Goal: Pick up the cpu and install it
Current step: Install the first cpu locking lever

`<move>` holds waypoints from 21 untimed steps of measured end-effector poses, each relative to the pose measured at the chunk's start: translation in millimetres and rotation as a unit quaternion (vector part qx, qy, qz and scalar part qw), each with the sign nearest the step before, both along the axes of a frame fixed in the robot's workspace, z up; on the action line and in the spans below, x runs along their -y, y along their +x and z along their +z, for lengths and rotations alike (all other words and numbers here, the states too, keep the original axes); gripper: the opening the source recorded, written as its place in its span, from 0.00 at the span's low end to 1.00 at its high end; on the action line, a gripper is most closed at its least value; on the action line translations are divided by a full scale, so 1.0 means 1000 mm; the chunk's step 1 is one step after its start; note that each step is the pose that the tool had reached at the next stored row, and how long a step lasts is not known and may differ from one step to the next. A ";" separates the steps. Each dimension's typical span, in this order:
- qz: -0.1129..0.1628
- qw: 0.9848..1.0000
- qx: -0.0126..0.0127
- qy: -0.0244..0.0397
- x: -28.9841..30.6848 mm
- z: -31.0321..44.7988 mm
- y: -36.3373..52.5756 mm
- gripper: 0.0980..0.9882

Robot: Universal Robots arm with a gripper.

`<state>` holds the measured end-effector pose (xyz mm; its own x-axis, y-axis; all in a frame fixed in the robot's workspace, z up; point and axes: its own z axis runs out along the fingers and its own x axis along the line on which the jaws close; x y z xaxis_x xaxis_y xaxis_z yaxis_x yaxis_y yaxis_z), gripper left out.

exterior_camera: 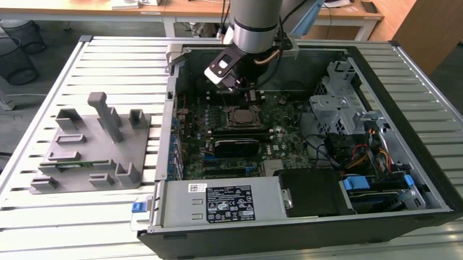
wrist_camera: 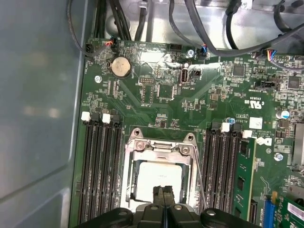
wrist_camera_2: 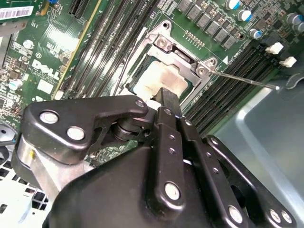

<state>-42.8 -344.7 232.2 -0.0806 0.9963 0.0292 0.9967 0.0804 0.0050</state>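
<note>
Inspecting the open case, we find the black two-fingered pincer (wrist_camera: 164, 190) clenched, fingers pressed together with nothing between them. Directly beneath its tips lies the small flat square silver-topped cpu (wrist_camera: 159, 175), seated within the grey metal socket frame (wrist_camera: 160, 146). We judge pick-up and placement done. Whether the thin wire locking lever (wrist_camera_2: 247, 80) beside the pincer is latched, we cannot tell.

Wooden desks (exterior_camera: 190, 7) behind slatted table (exterior_camera: 108, 60)
</note>
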 end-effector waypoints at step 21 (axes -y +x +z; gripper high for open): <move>0.000 1.000 0.000 0.000 0.0000 0.0316 0.0000 0.01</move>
